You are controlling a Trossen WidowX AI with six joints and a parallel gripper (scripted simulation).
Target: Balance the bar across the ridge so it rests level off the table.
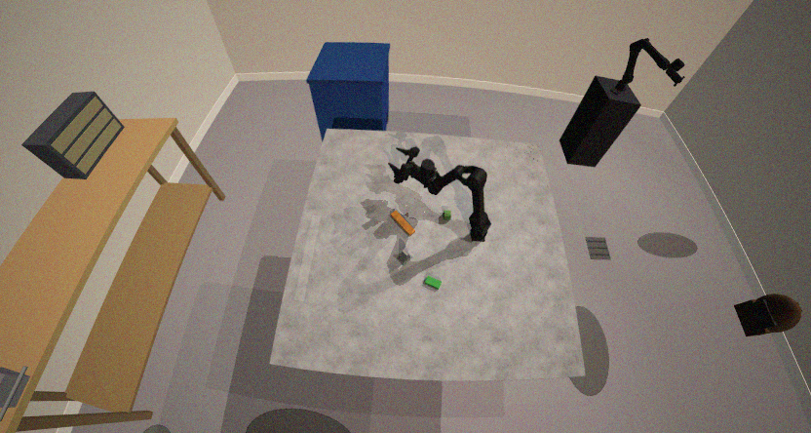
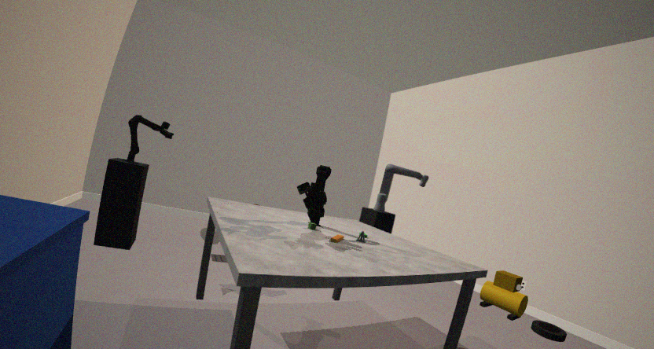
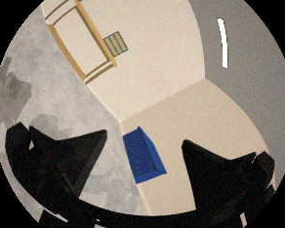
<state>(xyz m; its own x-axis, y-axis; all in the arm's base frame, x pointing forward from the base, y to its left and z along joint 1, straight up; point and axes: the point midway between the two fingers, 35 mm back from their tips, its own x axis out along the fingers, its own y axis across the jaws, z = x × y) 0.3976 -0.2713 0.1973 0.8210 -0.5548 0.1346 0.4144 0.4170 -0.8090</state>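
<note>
The orange bar (image 1: 403,222) (image 2: 336,238) lies flat on the pale marbled table (image 1: 499,328) (image 2: 388,266), slanting in the top view. A small dark grey peaked piece (image 1: 403,256) (image 2: 361,237), which looks like the ridge, stands a short way from the bar, with nothing across it. Its exact shape is too small to tell. My gripper (image 1: 394,157) (image 3: 145,140) is wide open and empty, raised above the table on the blue cabinet's side of the bar. In the wrist view the fingers point out toward the walls, and neither bar nor ridge shows.
A green cube (image 1: 447,215) (image 2: 311,225) stands between the bar and my arm's base. A flat green block (image 1: 432,283) lies beyond the grey piece. Something thin, like a wire, lies beside the bar. A blue cabinet (image 1: 354,98) (image 3: 143,156) stands past the table's far edge.
</note>
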